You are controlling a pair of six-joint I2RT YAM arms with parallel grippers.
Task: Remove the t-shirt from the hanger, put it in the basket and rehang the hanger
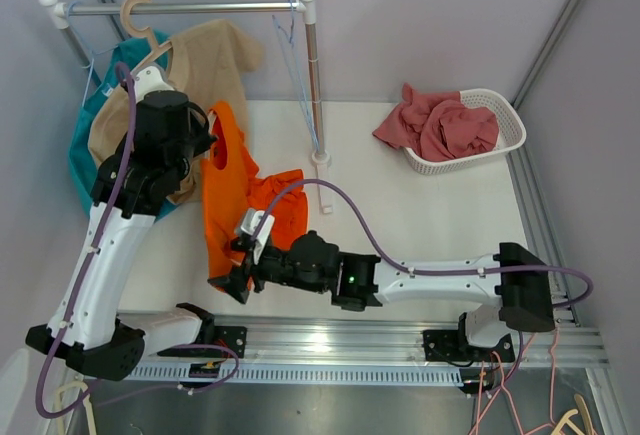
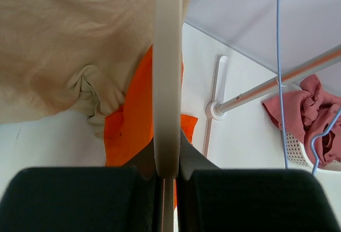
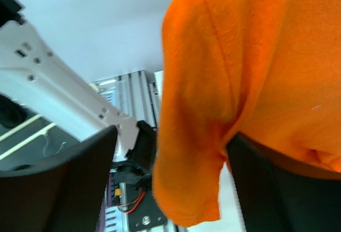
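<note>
An orange t-shirt point(image 1: 235, 190) hangs from a cream hanger point(image 2: 167, 82) and trails onto the white table. My left gripper point(image 2: 167, 170) is shut on the hanger's bar, which runs up between the jaws. In the top view the left gripper point(image 1: 205, 140) sits at the shirt's top, and the hanger is hidden by the gripper and the cloth. My right gripper point(image 1: 235, 280) is open at the shirt's lower end. In the right wrist view the jaws point(image 3: 170, 173) stand wide apart with a fold of orange cloth point(image 3: 213, 109) hanging between them.
A clothes rack's rail point(image 1: 190, 7) and pole point(image 1: 313, 75) stand at the back, with a tan shirt point(image 1: 205, 55) on a wooden hanger and a teal garment point(image 1: 85, 145). A white basket point(image 1: 500, 125) with pink-red clothes point(image 1: 435, 120) sits back right. A blue wire hanger hangs by the pole.
</note>
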